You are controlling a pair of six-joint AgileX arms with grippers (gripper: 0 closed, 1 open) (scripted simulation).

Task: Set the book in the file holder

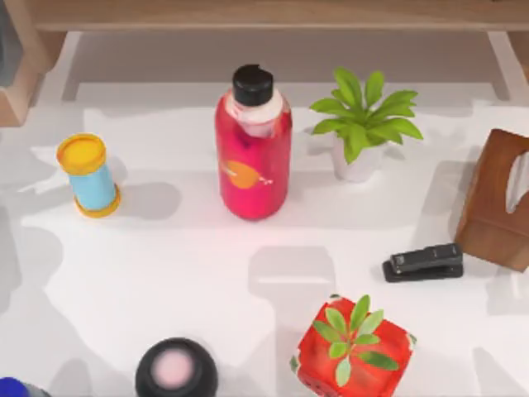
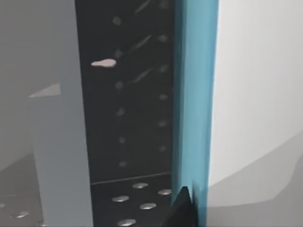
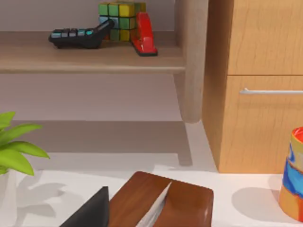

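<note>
The book's black cover is out of view. In the left wrist view a dark perforated panel with pale grey side walls, apparently the file holder [image 2: 128, 118], stands upright close to the camera. A teal-blue upright edge [image 2: 194, 94] runs along it; I cannot tell whether it belongs to the book. A dark part of my left gripper [image 2: 182, 210] touches the foot of that edge. A dark part of my right gripper [image 3: 90, 213] hangs beside a brown tissue box [image 3: 163, 201] at the table's right.
On the white table stand a red bottle [image 1: 253, 157], a yellow-capped blue cylinder [image 1: 89, 175], a potted plant [image 1: 361, 124], a black stapler [image 1: 424, 262], a red-potted plant [image 1: 354, 347] and a black round object [image 1: 176, 370]. A wooden shelf [image 3: 90, 59] and drawer cabinet [image 3: 262, 90] line the back.
</note>
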